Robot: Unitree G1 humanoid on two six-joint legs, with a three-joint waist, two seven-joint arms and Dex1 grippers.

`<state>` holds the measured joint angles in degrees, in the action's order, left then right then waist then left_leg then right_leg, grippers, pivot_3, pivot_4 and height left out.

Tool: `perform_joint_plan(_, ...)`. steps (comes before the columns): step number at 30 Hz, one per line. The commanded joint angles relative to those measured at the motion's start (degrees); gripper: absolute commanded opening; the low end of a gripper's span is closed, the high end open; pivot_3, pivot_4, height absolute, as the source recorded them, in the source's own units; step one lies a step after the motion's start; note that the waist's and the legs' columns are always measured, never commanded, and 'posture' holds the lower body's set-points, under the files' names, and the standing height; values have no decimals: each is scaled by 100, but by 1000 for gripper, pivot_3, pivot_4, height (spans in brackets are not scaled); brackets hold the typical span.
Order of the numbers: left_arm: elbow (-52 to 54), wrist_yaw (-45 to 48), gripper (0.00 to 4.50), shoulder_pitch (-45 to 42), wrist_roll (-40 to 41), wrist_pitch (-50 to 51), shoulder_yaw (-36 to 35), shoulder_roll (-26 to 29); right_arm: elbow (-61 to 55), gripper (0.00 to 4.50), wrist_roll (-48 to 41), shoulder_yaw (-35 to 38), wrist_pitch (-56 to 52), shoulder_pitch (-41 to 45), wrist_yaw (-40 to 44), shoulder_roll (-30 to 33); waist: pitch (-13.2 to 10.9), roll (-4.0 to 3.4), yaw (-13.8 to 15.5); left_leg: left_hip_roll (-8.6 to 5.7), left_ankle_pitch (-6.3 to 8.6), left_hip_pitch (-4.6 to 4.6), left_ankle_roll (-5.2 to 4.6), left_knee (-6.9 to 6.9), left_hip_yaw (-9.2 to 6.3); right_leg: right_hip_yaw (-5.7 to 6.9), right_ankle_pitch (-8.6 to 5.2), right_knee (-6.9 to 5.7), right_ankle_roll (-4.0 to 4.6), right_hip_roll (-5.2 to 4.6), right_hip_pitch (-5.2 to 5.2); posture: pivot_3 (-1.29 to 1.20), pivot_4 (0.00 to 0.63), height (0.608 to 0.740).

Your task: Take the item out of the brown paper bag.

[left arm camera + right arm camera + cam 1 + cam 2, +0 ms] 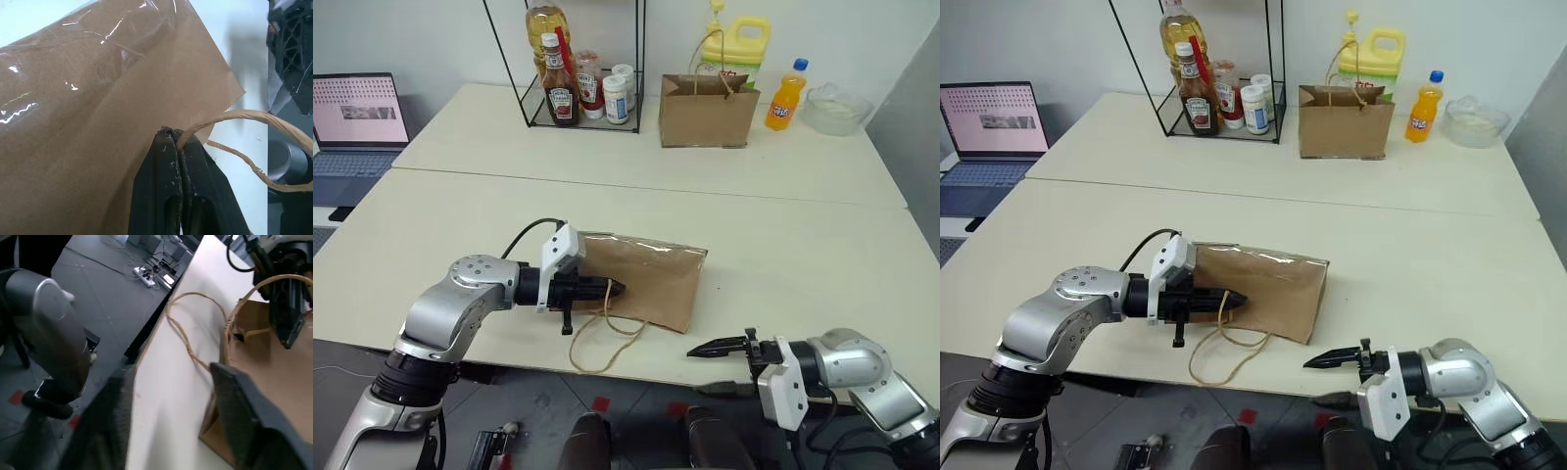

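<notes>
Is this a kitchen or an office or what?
Probably an office or lab room set up for robot practice. There is a laptop on a side desk, plain pale tables, and a wire rack of ketchup and oil arranged like props, beside a brown paper bag.

The pale table (783, 264) carries the creased brown paper bag (656, 279), lying flat.

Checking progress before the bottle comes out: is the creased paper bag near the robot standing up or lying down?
Lying down. The creased paper bag rests flat on the table, its string handles trailing over the near edge.
</notes>
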<state>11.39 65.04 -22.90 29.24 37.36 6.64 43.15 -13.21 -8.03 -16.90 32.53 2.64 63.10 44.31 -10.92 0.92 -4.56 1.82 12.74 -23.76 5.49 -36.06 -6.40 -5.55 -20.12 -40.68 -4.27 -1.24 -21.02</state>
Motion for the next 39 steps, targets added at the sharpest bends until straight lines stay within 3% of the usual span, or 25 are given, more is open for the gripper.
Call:
perform_joint_plan(1,130,-8,0,-101,66,-31,-155,14,-128,1029,-566,-155,-847,172,207,-69,0,0,3,0,0,0,0,0,0,0,0,0,0,0,0,0,150,740)
perform_joint_plan(2,112,-22,0,-121,81,-10,-166,1,-171,722,-669,-183,-1191,224,177,-121,0,0,3,0,0,0,0,0,0,-1,0,0,0,0,1,0,150,740)
perform_joint_plan(4,95,-130,0,-198,216,191,-238,-72,-269,722,-765,-299,-1846,371,107,-270,0,0,2,0,0,1,0,0,-1,0,0,-2,0,0,1,0,150,740)
perform_joint_plan(7,101,-287,0,-311,447,583,-352,-171,-332,71,-742,-484,-2505,544,112,-466,0,0,1,0,0,0,0,-2,-3,1,0,-4,0,0,0,0,150,740)
perform_joint_plan(11,65,-490,0,-451,772,1119,-515,-274,-98,29,-534,-633,-2829,789,90,-731,0,0,0,-1,0,0,0,-2,-3,1,0,-4,0,0,-1,0,150,740)
perform_joint_plan(16,158,-591,0,-482,862,1277,-510,-283,184,29,-196,-640,-2485,971,-131,-1133,1,1,-4,-1,0,0,0,-2,-3,1,0,-6,0,0,-3,0,150,740)
perform_joint_plan(22,117,-660,0,-592,936,1385,-508,-330,809,29,205,-660,-1255,1131,-169,-1420,1,1,-1,-1,0,0,0,-2,-3,2,0,-6,0,0,-4,0,150,740)
perform_joint_plan(25,56,-721,0,-685,1017,1479,-527,-397,1386,629,643,-730,-528,1317,-255,-1446,1,1,-4,-1,0,0,0,-3,-3,2,0,-7,0,0,-4,0,150,740)
perform_joint_plan(33,69,-753,0,-726,1046,1553,-510,-448,2341,3468,2010,-856,628,1721,-1192,-1703,1,1,-28,0,-1,3,2,-1,-1,1,0,-11,0,0,-7,0,150,740)
perform_joint_plan(39,85,-752,0,-733,1056,1581,-505,-454,2772,3468,2449,-959,1295,2165,-1677,-1835,3,5,-29,0,-2,21,4,-2,0,0,0,-18,0,0,7,0,150,740)
